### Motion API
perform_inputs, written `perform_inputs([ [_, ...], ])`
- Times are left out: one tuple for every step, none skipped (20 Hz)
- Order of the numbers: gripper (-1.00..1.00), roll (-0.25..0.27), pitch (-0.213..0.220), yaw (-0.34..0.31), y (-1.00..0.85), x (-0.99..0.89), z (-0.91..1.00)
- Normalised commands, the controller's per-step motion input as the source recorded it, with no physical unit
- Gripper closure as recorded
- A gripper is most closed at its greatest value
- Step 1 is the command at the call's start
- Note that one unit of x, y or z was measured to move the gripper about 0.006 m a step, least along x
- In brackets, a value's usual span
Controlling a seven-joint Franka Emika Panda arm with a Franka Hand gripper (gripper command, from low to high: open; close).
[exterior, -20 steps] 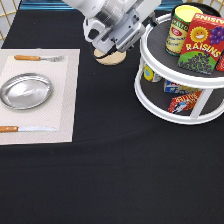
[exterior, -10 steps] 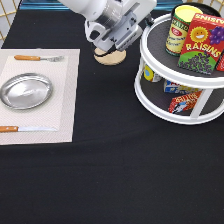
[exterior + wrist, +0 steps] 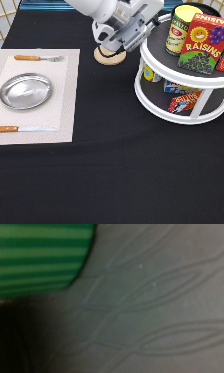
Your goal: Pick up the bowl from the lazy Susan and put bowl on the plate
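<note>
- One gripper (image 3: 131, 31) hangs at the exterior view's top, just beside the upper tier's rim on the side of the exterior view's left; the white hand hides whether it is spread or closed, so I cannot tell.
- Up close, the wrist view shows a green striped surface (image 3: 40, 257) next to a pale grey one (image 3: 160, 307) embossed with leaf-like lines.
- Below the hand, a round wooden disc (image 3: 111, 56) lies on the black cloth (image 3: 110, 180), partly covered by the arm.
- The bowl cannot be made out in either view.
- The lazy Susan (image 3: 150, 97) stands at the exterior view's right; its upper tier carries a can (image 3: 179, 29) and a raisins box (image 3: 202, 44), its lower tier small packets (image 3: 182, 100).
- Well apart, at the exterior view's left, the plate (image 3: 26, 91) rests on a pale placemat (image 3: 62, 100), its whole silver face showing, between a fork (image 3: 37, 58) and a knife (image 3: 20, 129).
</note>
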Motion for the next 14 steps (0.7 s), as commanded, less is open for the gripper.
perform_inputs([
  [-1.00,-0.040,-0.023,-0.058,0.00,0.00,-0.17],
  [-1.00,-0.029,-0.044,-0.077,-0.07,0.00,-0.22],
  [-1.00,-0.033,-0.055,-0.087,-0.11,0.00,-0.24],
  [-1.00,-0.034,-0.054,-0.088,-0.12,0.07,-0.25],
  [-1.00,-0.045,-0.065,-0.091,-0.13,0.11,-0.16],
  [-1.00,-0.069,-0.074,-0.088,-0.03,0.20,-0.09],
  [-1.00,-0.087,-0.092,-0.087,0.00,0.22,-0.01],
  [-1.00,-0.100,-0.097,-0.084,0.00,0.27,0.00],
  [-1.00,-0.114,-0.107,-0.079,0.00,0.28,0.00],
  [-1.00,-0.108,-0.094,-0.073,0.00,0.32,0.00],
  [-1.00,-0.110,-0.088,-0.068,0.00,0.36,0.00],
  [-1.00,-0.121,-0.072,-0.060,0.07,0.46,0.00],
  [-1.00,-0.127,-0.061,-0.058,0.10,0.52,0.00],
  [-1.00,-0.117,-0.051,-0.056,0.08,0.55,0.00],
])
